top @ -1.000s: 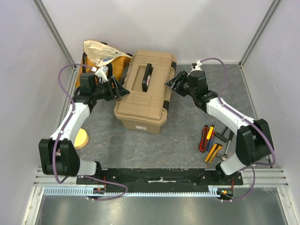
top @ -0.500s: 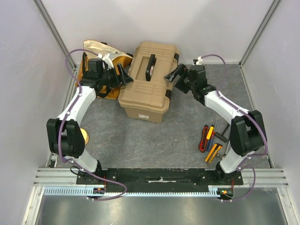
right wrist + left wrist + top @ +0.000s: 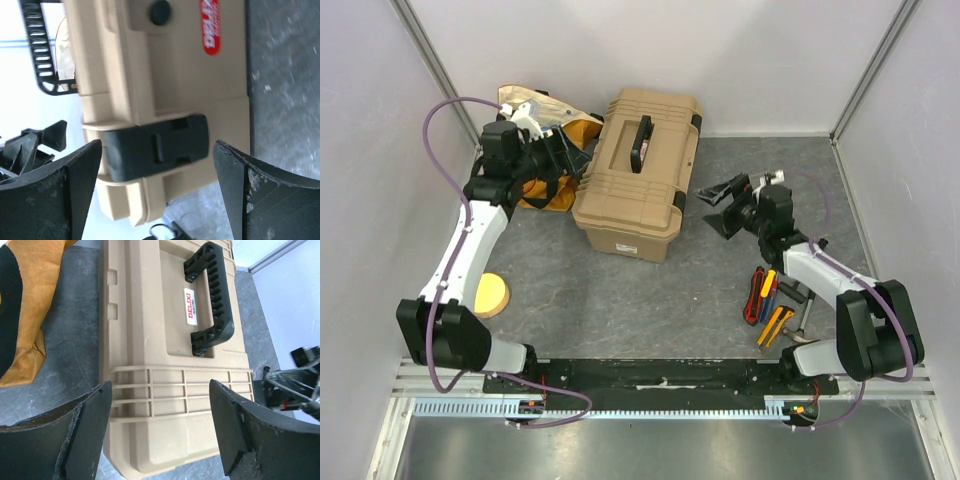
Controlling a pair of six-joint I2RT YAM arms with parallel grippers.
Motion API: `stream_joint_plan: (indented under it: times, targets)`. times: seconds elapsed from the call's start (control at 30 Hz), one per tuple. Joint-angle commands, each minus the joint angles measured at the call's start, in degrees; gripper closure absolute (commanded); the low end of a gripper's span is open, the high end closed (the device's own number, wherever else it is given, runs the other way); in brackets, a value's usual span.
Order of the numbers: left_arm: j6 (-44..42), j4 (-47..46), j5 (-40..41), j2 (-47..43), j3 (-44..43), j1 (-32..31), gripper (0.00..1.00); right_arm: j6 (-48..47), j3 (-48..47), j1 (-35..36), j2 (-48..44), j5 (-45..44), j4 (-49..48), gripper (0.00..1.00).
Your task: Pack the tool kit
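Observation:
The tan ribbed toolbox (image 3: 638, 170) stands closed at the back middle of the table, with its black handle (image 3: 639, 143) on the lid. My left gripper (image 3: 570, 160) is open and empty beside its left end; in the left wrist view (image 3: 160, 435) the lid (image 3: 165, 350) and handle (image 3: 212, 295) lie beyond the spread fingers. My right gripper (image 3: 720, 200) is open and empty, a little right of the box. In the right wrist view (image 3: 157, 200) it faces a shut black latch (image 3: 157, 145). Small red, yellow and black-handled tools (image 3: 767, 300) lie on the table at the right.
An orange-yellow cloth bag (image 3: 545, 150) lies behind my left gripper against the back left corner, also in the left wrist view (image 3: 30, 315). A round yellow disc (image 3: 492, 295) sits at the left. Frame posts and walls close in the back and sides.
The toolbox slid towards the back between the two earlier frames and has stayed put since. My right gripper has pulled away from it towards the near right. My left gripper rose.

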State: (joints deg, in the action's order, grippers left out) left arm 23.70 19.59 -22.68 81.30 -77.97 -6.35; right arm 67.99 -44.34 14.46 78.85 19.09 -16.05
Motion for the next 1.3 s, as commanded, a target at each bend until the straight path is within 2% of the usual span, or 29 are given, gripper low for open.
stream_joint_plan:
  times: [0.0, 0.1, 0.27, 0.33, 0.43, 0.57, 0.63, 0.7, 0.87, 0.93, 1.07, 1.27]
  targets:
    - [2.48, -0.7, 0.18, -2.98, 3.08, 0.02, 0.16, 16.99, 6.62, 0.13, -0.19, 4.02, -17.33, 0.02]
    - [3.89, -0.35, 0.7, -3.43, 5.02, 0.02, 0.17, 20.5, 7.33, 0.57, 0.25, 3.41, -18.83, 0.02]
    - [6.62, 0.79, 1.58, -4.13, 7.92, -0.07, 0.17, 29.65, 10.67, 2.59, 4.02, 2.62, -29.72, 0.02]
    - [6.88, 0.8, 1.15, -4.48, 8.8, 0.02, 0.18, 30.36, 10.59, 3.82, 5.87, 2.79, -32.89, 0.02]
    - [6.44, 1.58, 1.76, -5.01, 9.59, 0.02, 0.18, 28.09, 8.48, 5.84, 7.37, 3.06, -32.12, 0.02]
    - [5.83, 2.2, 3.07, -5.45, 10.03, 0.02, 0.18, 27.11, 6.9, 8.39, 9.47, 3.58, -32.11, 0.21]
    - [5.74, 2.38, 3.51, -5.36, 10.38, -0.07, 0.18, 27.29, 6.9, 9.36, 9.92, 3.5, -32.02, 0.26]
    - [5.74, 2.55, 3.52, -5.1, 10.47, 0.02, 0.19, 27.38, 7.24, 9.62, 9.75, 3.58, -31.59, 0.26]
    - [5.13, 2.99, 5.18, -4.92, 9.51, -0.07, 0.19, 22.82, 5.93, 5.68, 7.11, 2.35, -23.26, 0.06]
    - [4.69, 3.43, 6.24, -4.83, 8.28, 0.02, 0.19, 20.79, 5.23, 3.05, 6.32, 1.65, -20.26, 0.02]
    - [3.19, 3.7, 8.08, -4.04, 5.12, -0.07, 0.19, 20.08, 3.83, -1.79, 8.5, 0.95, -21.47, 0.02]
    - [0.38, 2.38, 10.63, 0.26, 1.16, 0.02, 0.19, 23.76, -5.13, -3.47, 22.64, 1.3, -29.29, 0.02]
